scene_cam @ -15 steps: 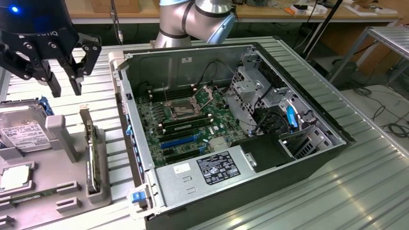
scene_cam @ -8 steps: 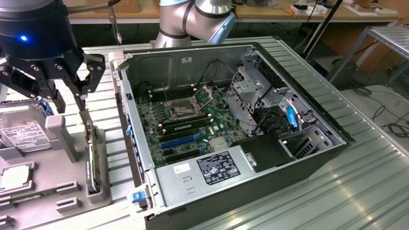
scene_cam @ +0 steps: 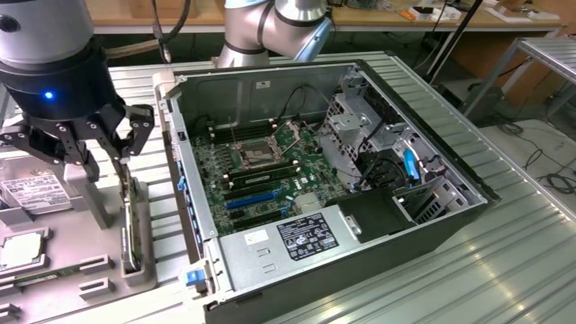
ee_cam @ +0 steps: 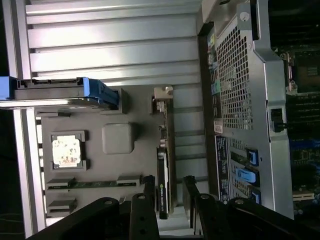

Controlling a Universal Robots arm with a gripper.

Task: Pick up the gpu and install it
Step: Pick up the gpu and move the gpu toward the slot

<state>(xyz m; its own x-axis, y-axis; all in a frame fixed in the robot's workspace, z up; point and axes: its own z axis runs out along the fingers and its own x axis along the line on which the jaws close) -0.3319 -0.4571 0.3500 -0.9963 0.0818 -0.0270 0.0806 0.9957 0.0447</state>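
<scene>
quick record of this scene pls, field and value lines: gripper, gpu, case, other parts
gripper: over the gpu, jaws open, one on each side of the card
gpu: upright on its edge in the grey holder, not lifted
case: open on its side, at the exterior view's right of the holder, motherboard exposed
other parts on holder: hard drive, cpu, memory stick
</scene>
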